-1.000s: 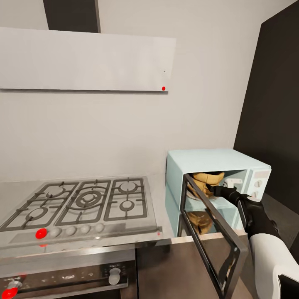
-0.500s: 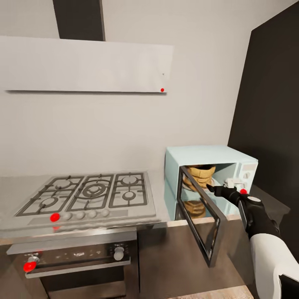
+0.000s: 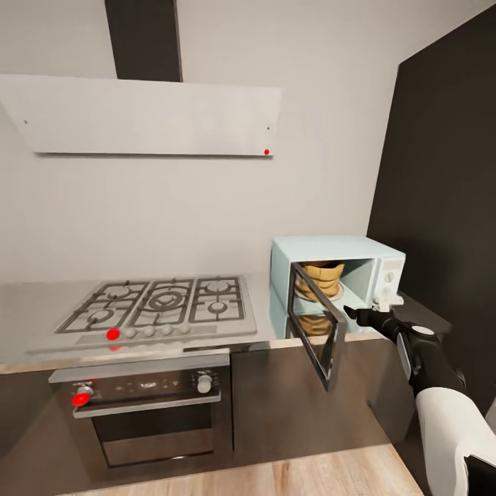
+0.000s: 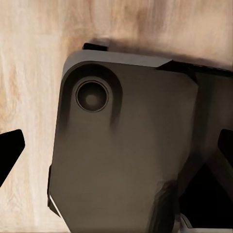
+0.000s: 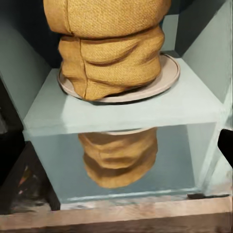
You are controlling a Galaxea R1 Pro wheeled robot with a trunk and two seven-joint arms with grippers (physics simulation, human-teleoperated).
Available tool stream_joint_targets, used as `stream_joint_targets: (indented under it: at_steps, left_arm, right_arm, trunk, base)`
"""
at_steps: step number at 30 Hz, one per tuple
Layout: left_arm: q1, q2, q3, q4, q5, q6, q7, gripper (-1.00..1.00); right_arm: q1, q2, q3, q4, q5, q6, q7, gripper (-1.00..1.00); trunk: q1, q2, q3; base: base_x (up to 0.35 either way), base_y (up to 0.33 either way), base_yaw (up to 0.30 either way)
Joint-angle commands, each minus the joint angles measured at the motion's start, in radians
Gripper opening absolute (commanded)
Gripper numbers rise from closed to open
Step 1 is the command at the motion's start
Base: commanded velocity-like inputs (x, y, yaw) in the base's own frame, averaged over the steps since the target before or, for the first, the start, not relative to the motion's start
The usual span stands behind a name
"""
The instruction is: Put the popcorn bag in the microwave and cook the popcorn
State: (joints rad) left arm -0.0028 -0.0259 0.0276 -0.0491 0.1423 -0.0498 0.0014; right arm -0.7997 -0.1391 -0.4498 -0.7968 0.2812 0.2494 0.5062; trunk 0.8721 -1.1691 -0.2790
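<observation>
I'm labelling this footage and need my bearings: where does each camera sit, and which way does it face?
Head view: high on the robot, facing the hob, the microwave and its right gripper.
Left wrist view: pointing down at wooden floor and the robot's dark base.
Right wrist view: facing the microwave cavity.
Shared by head and right wrist: the popcorn bag.

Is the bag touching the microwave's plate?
Touching. The right wrist view shows the bag sitting directly on the plate, no gap beneath it.

The right arm [image 3: 441,406] is showing a white shell forearm, a black wrist and a black gripper [image 3: 355,313]; a grey base panel [image 4: 126,145] is carrying a round recess.
</observation>
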Motion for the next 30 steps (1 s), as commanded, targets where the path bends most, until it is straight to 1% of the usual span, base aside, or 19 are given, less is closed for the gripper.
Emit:
stream_joint_targets:
  at_steps: [1,6,8,9,11,12,13,15,16,17,18,20,21,22,24,25,26,28,30]
  left_arm:
    - [0.0,0.0,0.002,0.0,0.006,-0.002,0.0,1.0]
    - [0.0,0.0,0.002,0.0,0.006,-0.002,0.0,1.0]
    - [0.0,0.0,0.002,0.0,0.006,-0.002,0.0,1.0]
    - [0.0,0.0,0.002,0.0,0.006,-0.002,0.0,1.0]
    - [0.0,0.0,0.002,0.0,0.006,-0.002,0.0,1.0]
    - [0.0,0.0,0.002,0.0,0.006,-0.002,0.0,1.0]
    - [0.0,0.0,0.002,-0.001,0.006,-0.002,0.0,1.0]
    - [0.0,0.0,0.002,-0.001,0.006,-0.002,0.0,1.0]
    - [0.0,0.0,0.002,-0.001,0.006,-0.002,0.0,1.0]
    - [0.0,0.0,0.002,-0.001,0.006,-0.002,0.0,1.0]
    - [0.0,0.0,0.002,-0.001,0.008,-0.002,0.0,1.0]
    - [0.0,0.0,0.003,-0.002,0.009,-0.002,0.0,1.0]
    - [0.0,0.0,0.003,-0.002,0.009,-0.002,0.0,1.0]
    - [0.0,0.0,0.003,-0.002,0.009,-0.002,0.001,1.0]
    - [0.0,0.0,0.003,-0.002,0.01,-0.002,0.002,1.0]
    - [0.0,0.0,0.003,-0.002,0.01,-0.002,0.002,1.0]
    - [0.0,0.0,0.003,-0.002,0.01,-0.002,0.003,1.0]
    - [0.0,0.001,0.004,-0.002,0.011,-0.002,0.005,1.0]
    - [0.0,0.001,0.004,-0.002,0.011,-0.002,0.006,1.0]
  right_arm:
    - [-0.001,0.0,-0.004,-0.001,0.008,0.004,0.008,1.0]
    - [-0.001,-0.001,-0.004,0.003,0.009,0.004,0.005,1.0]
    - [-0.001,-0.001,-0.005,0.016,0.035,0.004,0.001,1.0]
    - [-0.001,-0.002,-0.005,0.046,0.046,0.004,0.0,1.0]
    - [-0.001,-0.007,-0.005,0.126,0.055,0.004,-0.006,1.0]
    - [-0.001,-0.017,-0.005,0.181,0.06,0.003,-0.017,1.0]
    - [-0.001,-0.026,-0.004,0.245,0.078,0.003,-0.034,1.0]
    - [-0.001,-0.041,-0.004,0.389,0.165,-0.006,-0.072,1.0]
    - [-0.001,-0.046,-0.004,0.478,0.229,-0.022,-0.105,1.0]
    - [-0.001,-0.049,-0.004,0.527,0.252,-0.029,-0.126,1.0]
    - [-0.001,-0.063,-0.004,0.64,0.277,-0.04,-0.175,1.0]
    - [0.001,-0.083,-0.002,0.763,0.29,-0.069,-0.238,1.0]
    - [0.023,-0.088,0.0,0.795,0.292,-0.087,-0.269,1.0]
    - [0.073,-0.092,0.002,0.811,0.295,-0.098,-0.289,1.0]
    - [0.203,-0.094,0.005,0.821,0.314,-0.125,-0.306,1.0]
    - [0.255,-0.095,0.006,0.824,0.325,-0.145,-0.31,1.0]
    - [0.281,-0.095,0.006,0.824,0.329,-0.156,-0.312,1.0]
    - [0.367,-0.093,0.005,0.828,0.336,-0.167,-0.315,1.0]
    - [0.425,-0.092,0.005,0.828,0.336,-0.176,-0.314,1.0]
  trunk:
    - [0.0,-0.001,-0.001]
    - [0.0,-0.001,-0.001]
    - [0.0,-0.001,-0.001]
    - [0.0,-0.001,-0.001]
    - [0.0,-0.001,-0.001]
    - [0.0,-0.001,-0.001]
    - [0.0,-0.001,-0.001]
    - [0.0,-0.001,-0.001]
    - [0.0,-0.001,-0.001]
    - [0.0,-0.001,-0.001]
    - [0.0,-0.001,-0.001]
    - [0.0,-0.001,-0.001]
    - [0.0,-0.001,-0.001]
    - [0.0,-0.001,-0.001]
    - [0.0,-0.001,-0.001]
    - [0.0,-0.001,-0.001]
    - [0.0,-0.001,-0.001]
    - [0.0,-0.001,-0.001]
    - [0.0,-0.001,-0.001]
  base:
    - [-0.297,0.0,0.0]
    - [-0.281,0.0,0.0]
    - [-0.214,0.0,0.0]
    - [-0.117,0.0,0.0]
    - [-0.049,0.0,0.0]
    - [-0.02,0.0,0.0]
    - [-0.01,0.0,0.0]
    - [-0.004,0.0,0.0]
    - [-0.001,0.0,0.0]
    - [0.0,0.0,0.0]
    - [0.0,0.0,0.0]
    - [0.0,0.0,0.0]
    - [0.0,0.0,0.0]
    - [0.0,0.0,0.0]
    - [0.0,0.0,0.0]
    - [0.0,0.0,0.0]
    - [0.0,0.0,0.0]
    - [0.0,0.0,0.0]
    - [0.0,0.0,0.0]
